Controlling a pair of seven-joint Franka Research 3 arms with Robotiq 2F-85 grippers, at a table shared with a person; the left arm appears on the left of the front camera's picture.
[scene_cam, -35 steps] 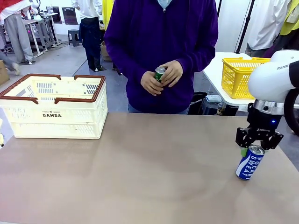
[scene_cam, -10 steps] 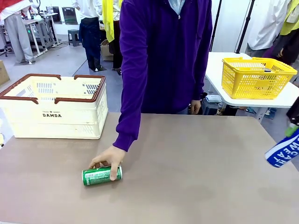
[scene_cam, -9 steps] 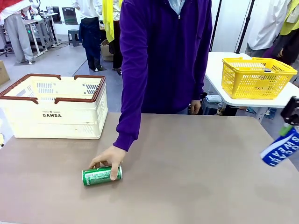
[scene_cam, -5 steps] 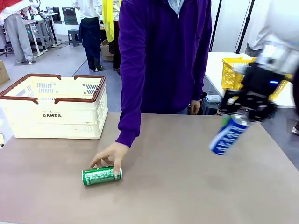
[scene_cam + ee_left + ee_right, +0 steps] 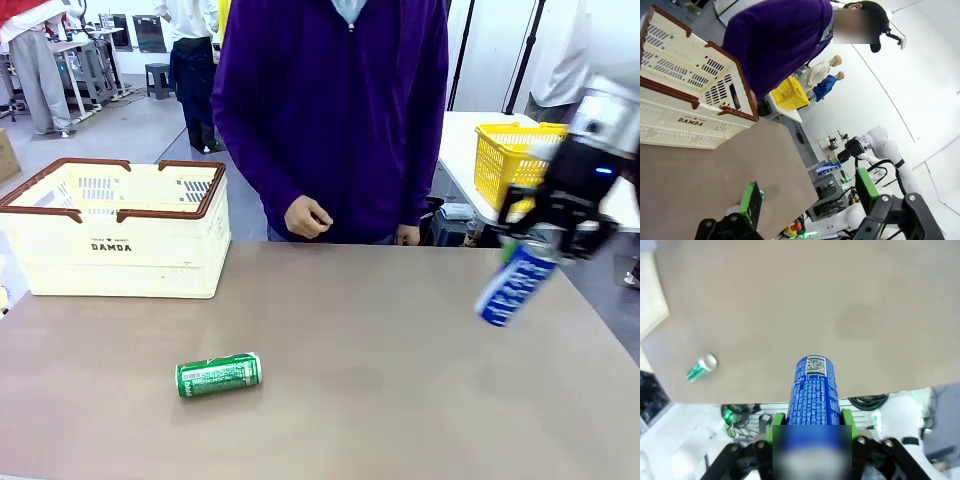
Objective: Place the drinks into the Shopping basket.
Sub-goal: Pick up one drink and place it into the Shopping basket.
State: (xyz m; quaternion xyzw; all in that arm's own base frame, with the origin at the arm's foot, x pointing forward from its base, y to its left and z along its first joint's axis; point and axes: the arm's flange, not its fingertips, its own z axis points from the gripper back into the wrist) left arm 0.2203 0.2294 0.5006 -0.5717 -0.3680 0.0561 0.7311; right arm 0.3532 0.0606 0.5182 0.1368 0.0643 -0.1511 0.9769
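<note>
Where the blue can is: the blue can (image 5: 515, 282) hangs tilted in the air above the bench (image 5: 400, 420). It is well apart from the shopping basket (image 5: 115, 245), far off to that basket's right as the robot sees it.
Right fingers: the right fingers (image 5: 540, 236) are closed on the blue can's upper end. In the right wrist view the green pads press its two sides, and the can's free end points down at the bench top.
Left fingers: the left fingers (image 5: 751, 200) stand wide apart with nothing between them. They are high over the bench, with the shopping basket ahead of them.
Green can: the green can (image 5: 218, 375) lies on its side on the bench. It is near the shopping basket, off the right front corner and a little toward the robot. Nothing touches it.
Shopping basket: it sits on the bench, cream walls, brown rim, "DAMDA" on the side facing the robot. I cannot tell what is inside.
Person's hand: the person's hand (image 5: 307, 217) is loosely curled at the bench's far edge, just right of the shopping basket and apart from both cans.
Yellow basket: the yellow basket (image 5: 515, 160) rests on another table, well to the right of the shopping basket and behind the blue can.
</note>
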